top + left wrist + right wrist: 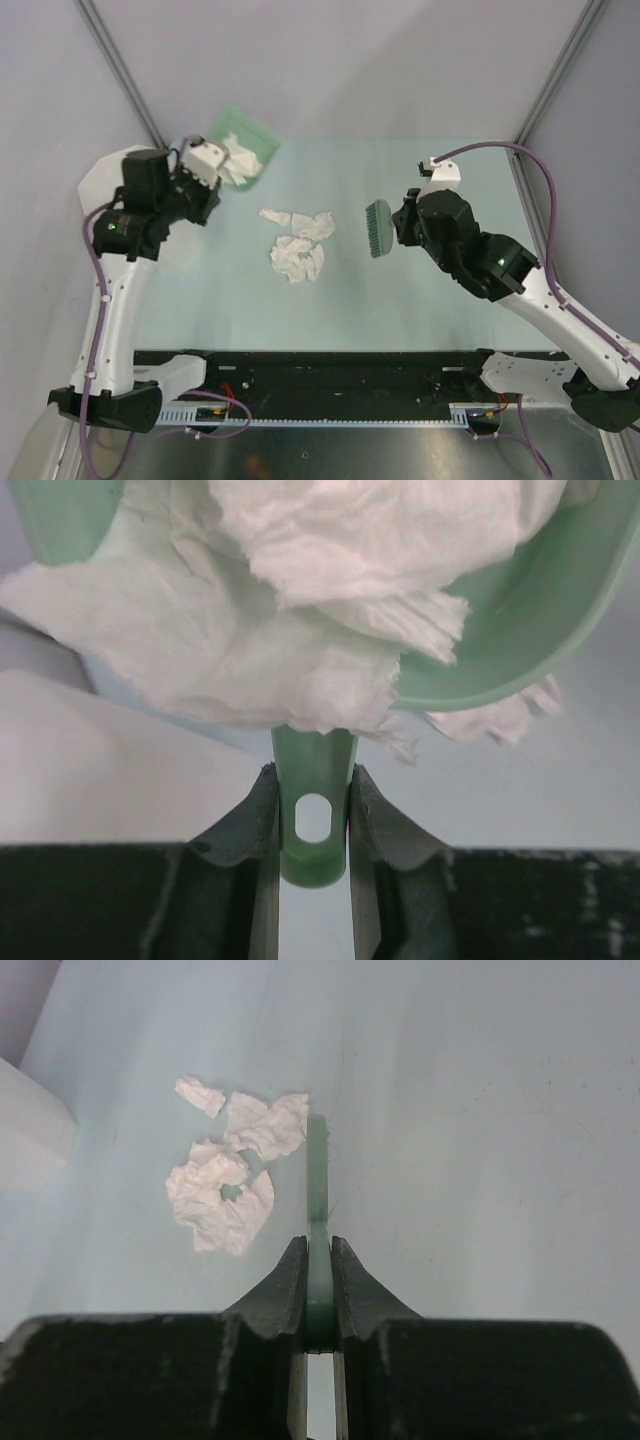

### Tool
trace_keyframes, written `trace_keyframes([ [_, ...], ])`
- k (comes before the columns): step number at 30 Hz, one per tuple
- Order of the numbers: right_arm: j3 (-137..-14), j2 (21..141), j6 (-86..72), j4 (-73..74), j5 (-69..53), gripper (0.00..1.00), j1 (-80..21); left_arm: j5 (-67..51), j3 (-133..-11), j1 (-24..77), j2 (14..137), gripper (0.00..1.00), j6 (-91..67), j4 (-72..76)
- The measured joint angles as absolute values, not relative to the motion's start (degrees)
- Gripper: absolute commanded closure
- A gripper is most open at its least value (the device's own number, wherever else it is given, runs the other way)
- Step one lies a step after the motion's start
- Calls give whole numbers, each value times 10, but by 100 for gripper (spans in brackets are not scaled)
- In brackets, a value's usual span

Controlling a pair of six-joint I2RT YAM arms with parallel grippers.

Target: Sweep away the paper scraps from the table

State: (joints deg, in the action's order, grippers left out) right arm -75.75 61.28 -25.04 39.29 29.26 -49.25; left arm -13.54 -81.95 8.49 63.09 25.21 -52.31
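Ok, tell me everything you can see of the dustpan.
The dustpan is small, green, plastic-looking, with a curved rim and a flat handle with a hole. The fingers of the left gripper clamp that handle, holding it near the far left corner of the table. Crumpled white scraps fill it, some hanging over the rim.

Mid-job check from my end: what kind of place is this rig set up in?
Most likely a robot lab test cell, not a home or shop: a bare mint-green table boxed in by plain grey panels on metal corner posts, with loose wiring along the black strip at the near edge.
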Motion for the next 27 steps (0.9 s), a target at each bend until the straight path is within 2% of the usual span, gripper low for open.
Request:
trace_keyframes([
  [5, -746, 615, -250, 396, 284, 100, -493, -105, -933, 4, 668, 100, 244, -547],
  [11, -731, 614, -250, 397, 273, 100, -491, -41, -991, -69, 684, 100, 257, -568],
  [19, -717, 604, -244, 396, 256, 100, -490, 166, -1000, -126, 689, 100, 355, -581],
  [27, -702, 598, -238, 394, 241, 100, -490, 365, -1004, -134, 704, 100, 558, -578],
])
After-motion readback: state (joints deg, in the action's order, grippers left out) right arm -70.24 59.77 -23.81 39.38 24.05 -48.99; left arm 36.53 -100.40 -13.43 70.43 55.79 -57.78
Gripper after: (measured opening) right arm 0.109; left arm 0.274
